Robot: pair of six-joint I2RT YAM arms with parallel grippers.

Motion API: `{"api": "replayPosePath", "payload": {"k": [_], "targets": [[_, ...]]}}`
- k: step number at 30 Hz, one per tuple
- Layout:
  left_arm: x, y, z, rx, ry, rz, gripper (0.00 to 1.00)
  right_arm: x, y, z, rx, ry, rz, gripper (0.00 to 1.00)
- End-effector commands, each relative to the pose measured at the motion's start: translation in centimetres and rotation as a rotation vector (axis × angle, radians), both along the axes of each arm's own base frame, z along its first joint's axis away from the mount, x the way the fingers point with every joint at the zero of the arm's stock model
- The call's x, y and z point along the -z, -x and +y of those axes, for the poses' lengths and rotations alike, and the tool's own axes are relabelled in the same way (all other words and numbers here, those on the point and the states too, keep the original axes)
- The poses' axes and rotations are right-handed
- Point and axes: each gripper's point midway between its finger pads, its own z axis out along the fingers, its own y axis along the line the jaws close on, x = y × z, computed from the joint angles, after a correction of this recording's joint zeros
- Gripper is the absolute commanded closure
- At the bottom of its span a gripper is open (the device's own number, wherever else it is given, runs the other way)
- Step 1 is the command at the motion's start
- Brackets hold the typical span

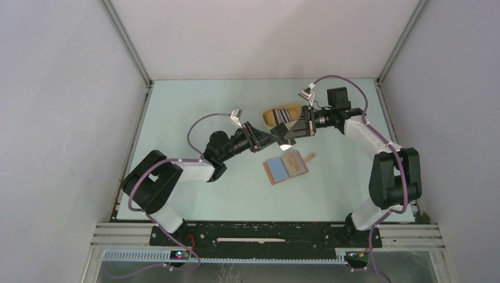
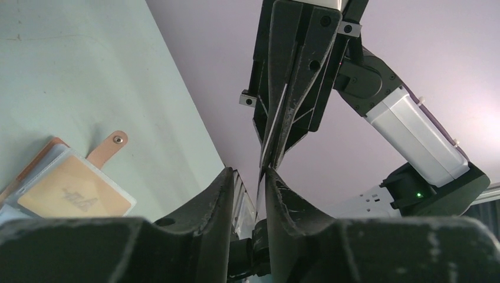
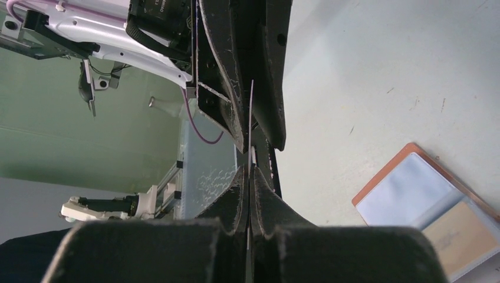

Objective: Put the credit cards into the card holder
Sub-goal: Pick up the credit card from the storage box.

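Observation:
My right gripper (image 3: 250,168) is shut on a thin credit card (image 3: 251,118), held edge-on above the table. My left gripper (image 2: 247,172) faces it tip to tip. Its jaws stand a little apart around the same card (image 2: 268,141), which lies against the right-hand finger (image 2: 283,194). In the top view both grippers meet at mid-table over the card (image 1: 284,143). The reddish-brown card holder (image 1: 286,167) lies open just in front of them, and a tan card (image 2: 73,194) shows in its clear pocket. Several overlapping cards rest on the yellow tray (image 1: 270,117).
The holder's snap tab (image 2: 109,147) sticks out to the right. The yellow oval tray sits just behind the grippers. White walls enclose the table on three sides, and the right arm's white link (image 2: 413,132) reaches in from the front right.

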Motion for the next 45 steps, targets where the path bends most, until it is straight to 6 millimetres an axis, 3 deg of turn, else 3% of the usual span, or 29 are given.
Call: {"api": "replayPosePath", "payload": {"k": [1,16,24,25,26,28,29,32,37,41,45], "targets": [[-3.2,-0.5,-0.7,0.007,0.081,-0.075,0.71,-1.2,0.7,0.2,-0.027,-0.028,-0.030,1.00],[-3.7,-0.9,0.5,-0.017,0.117,-0.085,0.72,-0.4,0.7,0.2,-0.028,-0.014,-0.023,1.00],[-3.8,-0.7,0.8,0.000,0.116,-0.102,1.00,0.0,0.8,0.4,-0.023,0.005,-0.030,1.00],[-3.6,-0.6,0.9,0.002,0.111,-0.103,1.00,0.2,0.8,0.3,-0.018,0.015,-0.034,0.98],[-3.4,-0.6,1.0,0.003,0.104,-0.106,1.00,0.3,0.7,0.3,-0.013,0.024,-0.042,0.85],[-2.6,-0.5,1.3,0.006,0.076,-0.106,1.00,0.8,0.6,0.1,0.003,0.055,-0.076,0.49],[-1.8,-0.5,1.5,0.004,0.055,-0.099,1.00,1.1,0.5,-0.1,0.014,0.078,-0.101,0.40],[0.5,-0.2,2.1,0.004,-0.018,-0.074,1.00,2.2,-0.1,-1.6,0.066,0.176,-0.198,0.30],[4.7,0.6,2.4,0.041,-0.166,-0.024,1.00,4.6,-1.9,-5.4,0.170,0.371,-0.286,0.31],[6.5,0.9,2.2,0.064,-0.220,0.003,1.00,8.0,-1.3,-5.4,0.134,0.425,-0.181,0.53],[7.6,0.8,1.8,0.081,-0.242,0.025,1.00,11.8,-0.8,-4.9,0.080,0.518,-0.124,0.68]]}}
